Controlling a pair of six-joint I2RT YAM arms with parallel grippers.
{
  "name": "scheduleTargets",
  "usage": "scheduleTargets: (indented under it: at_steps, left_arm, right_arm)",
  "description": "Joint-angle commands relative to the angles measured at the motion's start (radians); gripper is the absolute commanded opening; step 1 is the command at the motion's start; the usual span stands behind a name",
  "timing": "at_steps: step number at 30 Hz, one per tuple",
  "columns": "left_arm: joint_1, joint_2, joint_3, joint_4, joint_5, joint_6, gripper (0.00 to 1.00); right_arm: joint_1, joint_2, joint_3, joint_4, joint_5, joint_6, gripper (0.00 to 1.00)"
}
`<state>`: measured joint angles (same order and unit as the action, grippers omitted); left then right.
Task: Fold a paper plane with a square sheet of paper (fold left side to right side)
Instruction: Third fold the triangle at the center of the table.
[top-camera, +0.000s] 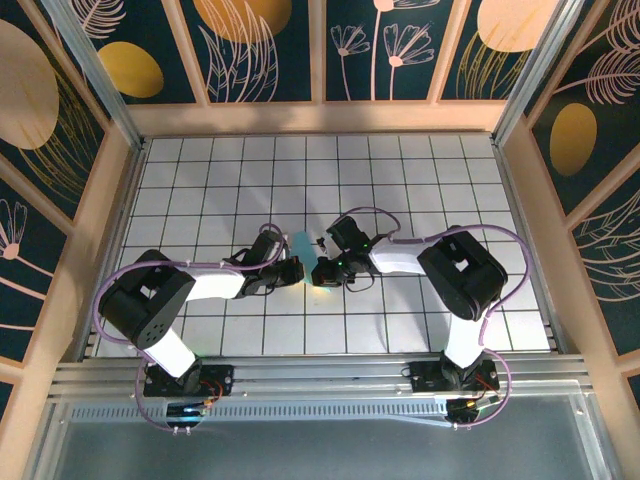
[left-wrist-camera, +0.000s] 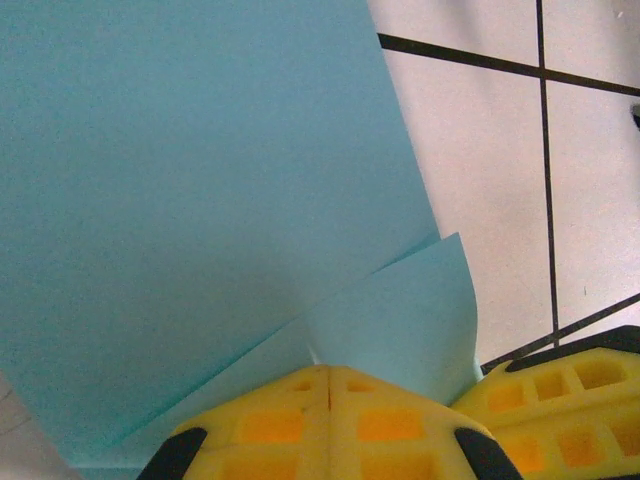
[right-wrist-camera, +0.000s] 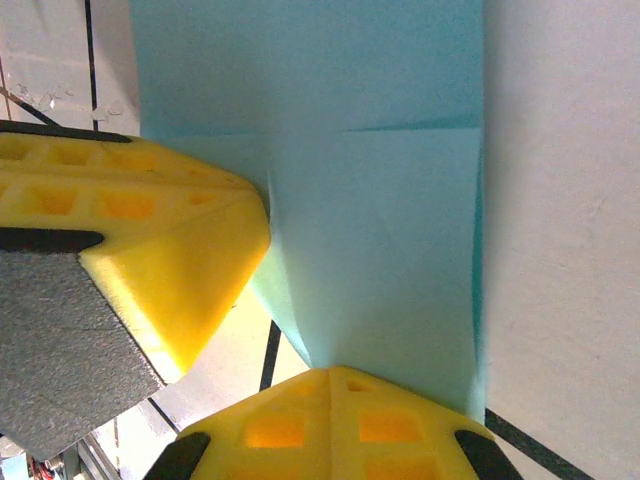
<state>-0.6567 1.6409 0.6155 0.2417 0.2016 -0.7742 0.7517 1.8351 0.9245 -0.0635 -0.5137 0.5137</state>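
At the middle of the tiled table (top-camera: 400, 180) the two arms are meeting nose to nose, and the square sheet of paper (top-camera: 300, 243) is lying between and partly beneath them, so that from above little more than a teal strip is peeking out on the far side of the wrists. The left gripper (left-wrist-camera: 328, 382) is showing its yellow fingers pressed fully together, and the paper is appearing to run straight into their seam, with a small flap curling up beside the tips, so it is most likely pinching the sheet's near part. The right gripper (right-wrist-camera: 330, 385) is likewise clamped shut, the teal surface narrowing down to its tips, with a crease running across the sheet ahead of it. Each wrist camera is catching the other arm's fingers just beside its own. The sheet is stretching away from both pincers toward the far side of the table, so its long axis is running near to far. Both arms are equally close; carrying the left side over rightward is falling to the left arm.
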Motion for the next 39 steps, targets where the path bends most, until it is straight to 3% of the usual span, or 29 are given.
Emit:
scheduleTargets:
  at_steps: [1, 23, 30, 39]
  left_arm:
    - [0.005, 0.028, 0.001, -0.097, -0.069, 0.030, 0.02]
    - [0.004, 0.027, 0.003, -0.110, -0.087, 0.047, 0.01]
    - [-0.009, 0.037, 0.018, -0.078, -0.019, 0.086, 0.01]
    - [-0.076, 0.126, 0.130, -0.114, 0.058, 0.194, 0.01]
  right_arm:
    - [-0.015, -0.016, -0.038, -0.087, 0.057, -0.029, 0.00]
    - [-0.070, -0.143, -0.090, -0.142, 0.085, -0.042, 0.00]
    - [-0.183, -0.301, -0.133, -0.137, 0.061, -0.082, 0.00]
    - [-0.340, -0.507, -0.315, -0.016, 0.029, -0.100, 0.21]
